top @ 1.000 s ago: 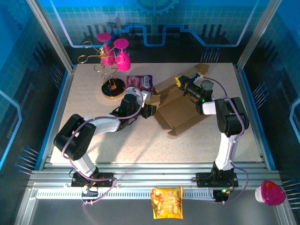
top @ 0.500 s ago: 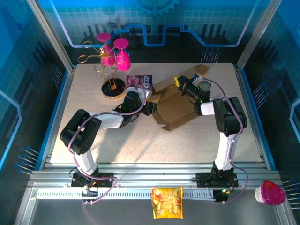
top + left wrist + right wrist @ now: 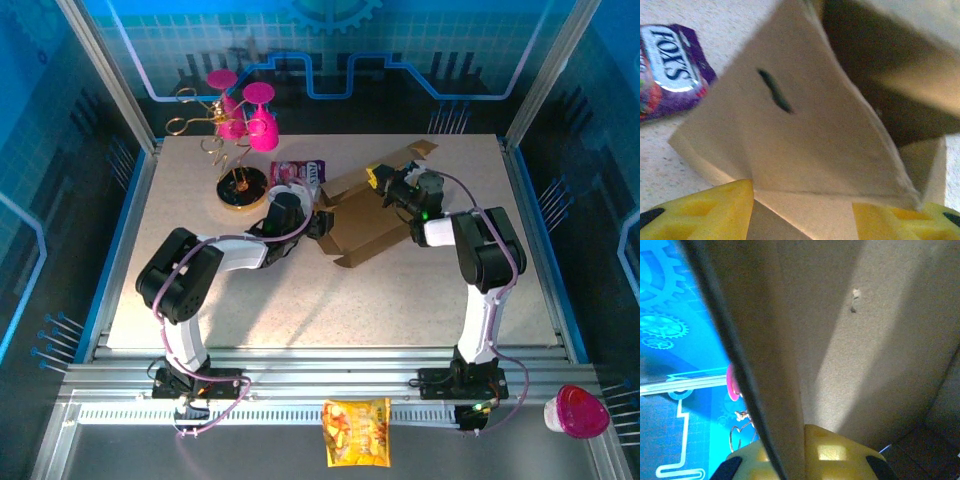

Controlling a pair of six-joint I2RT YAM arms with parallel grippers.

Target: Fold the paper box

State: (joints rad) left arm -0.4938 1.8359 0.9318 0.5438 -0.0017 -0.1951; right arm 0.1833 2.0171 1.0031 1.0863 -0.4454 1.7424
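top view: paper box (image 3: 372, 215) half erected, toward the back of the bench (image 3: 260, 295). left wrist: left jaws half wide, astride a flap beside the purple packet (image 3: 667, 70). right wrist: right jaws pinched shut on a wall panel. we judge the box light, stiff and crease-prone; hold near folds.

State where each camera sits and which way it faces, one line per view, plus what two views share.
Top external: fixed above and behind the arms, facing down on the table; both arms show, left gripper and right gripper at the paper box.
Left wrist: on that arm, faces a box panel past its yellow fingers, purple packet beside it.
Right wrist: on that arm, faces up a box wall clamped between its fingers, blue backdrop beyond.
Shared: top and left wrist both show box and packet.
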